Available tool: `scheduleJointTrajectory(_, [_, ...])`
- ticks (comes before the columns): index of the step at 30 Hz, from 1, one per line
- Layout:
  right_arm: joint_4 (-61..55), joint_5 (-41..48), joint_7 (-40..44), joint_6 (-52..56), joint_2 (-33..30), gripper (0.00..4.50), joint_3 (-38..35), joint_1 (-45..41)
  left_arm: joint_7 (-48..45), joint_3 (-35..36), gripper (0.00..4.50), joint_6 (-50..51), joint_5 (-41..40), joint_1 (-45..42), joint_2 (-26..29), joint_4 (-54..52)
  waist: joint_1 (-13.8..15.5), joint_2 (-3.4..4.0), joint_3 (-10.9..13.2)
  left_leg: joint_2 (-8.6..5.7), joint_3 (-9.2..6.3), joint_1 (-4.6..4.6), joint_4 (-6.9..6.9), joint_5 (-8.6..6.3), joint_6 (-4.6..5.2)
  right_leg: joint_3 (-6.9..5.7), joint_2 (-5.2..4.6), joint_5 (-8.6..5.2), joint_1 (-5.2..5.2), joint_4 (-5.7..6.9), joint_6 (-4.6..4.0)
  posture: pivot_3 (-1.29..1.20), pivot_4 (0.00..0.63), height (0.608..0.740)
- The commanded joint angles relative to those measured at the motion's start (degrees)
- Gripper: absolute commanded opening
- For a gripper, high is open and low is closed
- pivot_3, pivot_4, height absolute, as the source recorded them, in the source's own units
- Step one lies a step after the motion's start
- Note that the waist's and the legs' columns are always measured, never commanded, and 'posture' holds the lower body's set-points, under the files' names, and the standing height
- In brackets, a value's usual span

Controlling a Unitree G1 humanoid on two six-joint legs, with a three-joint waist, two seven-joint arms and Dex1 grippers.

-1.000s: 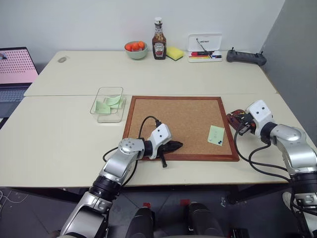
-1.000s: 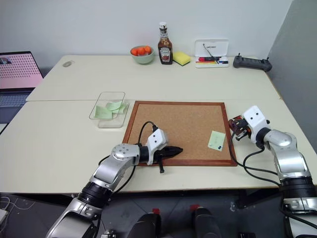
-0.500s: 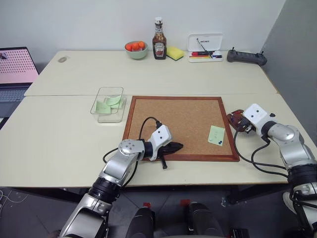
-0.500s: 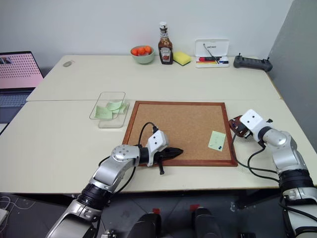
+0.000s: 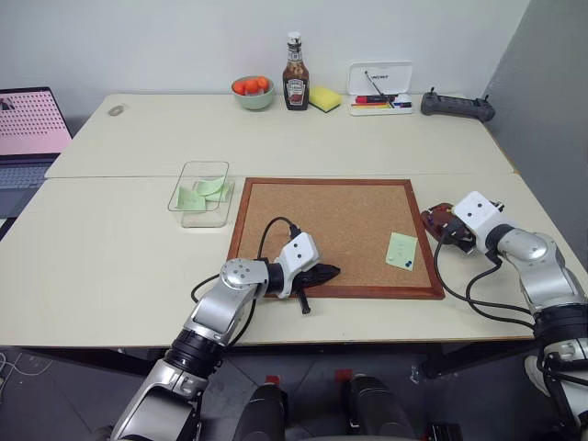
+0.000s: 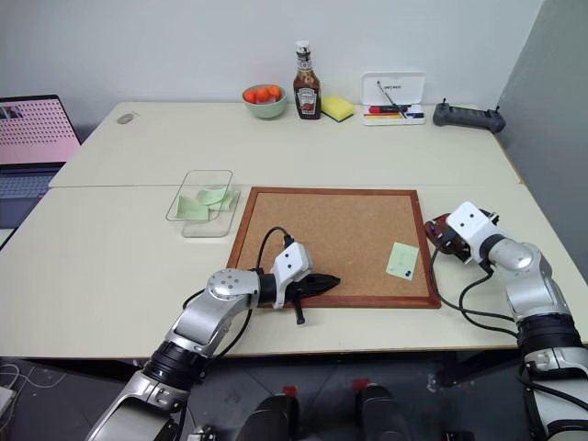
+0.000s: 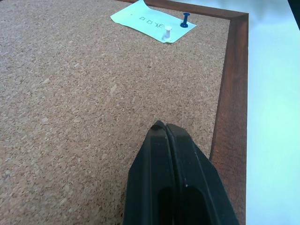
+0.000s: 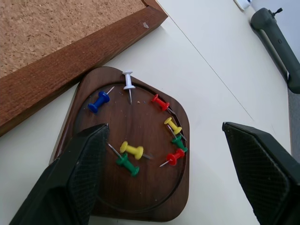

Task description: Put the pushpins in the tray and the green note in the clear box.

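The green note (image 5: 401, 250) lies on the cork board (image 5: 322, 220) near its right edge, pinned by a white pushpin (image 7: 167, 32) and a dark blue pushpin (image 7: 184, 20). My left gripper (image 5: 326, 271) is shut and empty, resting low over the board's near edge and pointing toward the note. The reddish-brown tray (image 8: 145, 190) sits just right of the board and holds several coloured pushpins (image 8: 132, 150). My right gripper (image 8: 164, 133) hovers over the tray, open, with nothing between its fingers. The clear box (image 5: 200, 193) stands left of the board with green notes inside.
Along the table's far edge stand a green bowl of oranges (image 5: 252, 92), a ketchup bottle (image 5: 295, 75), a yellow sponge (image 5: 323, 98), a white case of pens (image 5: 379, 89) and a black controller (image 5: 457, 106). A laptop (image 5: 28, 129) sits at the far left.
My right gripper has gone from shut to open over the tray, and its wrist has tipped down a little. The left arm has stayed still.
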Motion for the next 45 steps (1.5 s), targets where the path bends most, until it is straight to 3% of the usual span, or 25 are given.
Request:
scheduleJointTrajectory(1, [-5.29, 2.27, -1.15, 1.14, -1.22, 4.05, -4.77, -0.04, -1.02, -2.75, 0.00, 0.92, 1.33, 1.63, -0.02, 1.40, 0.01, 0.00, 0.00, 0.00, 0.00, 0.00, 0.00, 0.00, 0.00, 0.00, 0.00, 0.00, 0.00, 0.00, 0.00, 0.00, 0.150, 0.740])
scheduleJointTrajectory(9, [-26.86, 20.13, 11.69, 17.34, -1.18, 4.05, -12.59, 11.07, -1.36, -2.67, 0.00, 0.47, 1.39, 1.44, 0.09, 1.95, 0.07, 0.01, -0.01, 0.01, -0.09, -0.01, 0.00, -0.01, 0.01, -0.05, 0.00, -0.04, 0.05, -0.02, 0.05, 0.00, 0.150, 0.740])
scheduleJointTrajectory(13, [-36.35, 26.05, 14.66, 22.54, -0.49, 4.05, -12.88, 18.19, -1.63, -2.76, 0.00, 0.22, 1.35, 1.31, 0.27, 2.22, 0.16, 0.04, -0.03, -0.01, -0.08, -0.01, 0.01, -0.01, 0.01, -0.04, -0.01, -0.05, 0.05, -0.02, 0.06, 0.00, 0.150, 0.740])
scheduleJointTrajectory(23, [-36.64, 24.05, 13.14, 22.14, 2.38, 4.05, -6.44, 20.03, -2.02, -2.99, 0.00, -0.11, 1.44, 0.64, 0.33, 2.91, 0.10, 0.04, -0.03, 0.01, -0.05, 0.00, 0.03, -0.02, 0.02, -0.05, -0.01, -0.24, 0.05, -0.03, -0.23, 0.00, 0.150, 0.740])
scheduleJointTrajectory(27, [-34.59, 22.57, 13.15, 20.82, 2.56, 3.43, -4.95, 19.49, -2.05, -2.95, 0.00, 0.09, 1.51, 0.85, 0.42, 2.45, 0.14, 0.04, -0.03, 0.00, -0.07, -0.01, 0.02, -0.02, 0.02, -0.07, -0.01, -0.24, 0.04, -0.04, -0.23, 0.00, 0.150, 0.740])
scheduleJointTrajectory(43, [-35.17, 23.35, 16.36, 19.98, 1.73, 0.21, -5.23, 21.63, -2.20, -2.92, 0.00, -0.08, 1.65, 1.05, 0.78, 2.28, 0.12, 0.04, -0.03, 0.01, -0.09, -0.01, 0.00, -0.02, 0.01, -0.09, -0.01, -0.25, 0.04, -0.05, -0.23, 0.00, 0.150, 0.740])
scheduleJointTrajectory(45, [-35.45, 23.75, 16.47, 20.07, 1.77, 0.01, -5.37, 21.71, -2.23, -2.94, 0.00, -0.09, 1.64, 1.02, 0.75, 2.32, 0.13, 0.04, -0.03, 0.01, -0.09, -0.01, 0.00, -0.02, 0.01, -0.09, -0.01, -0.25, 0.04, -0.05, -0.23, 0.00, 0.150, 0.740])
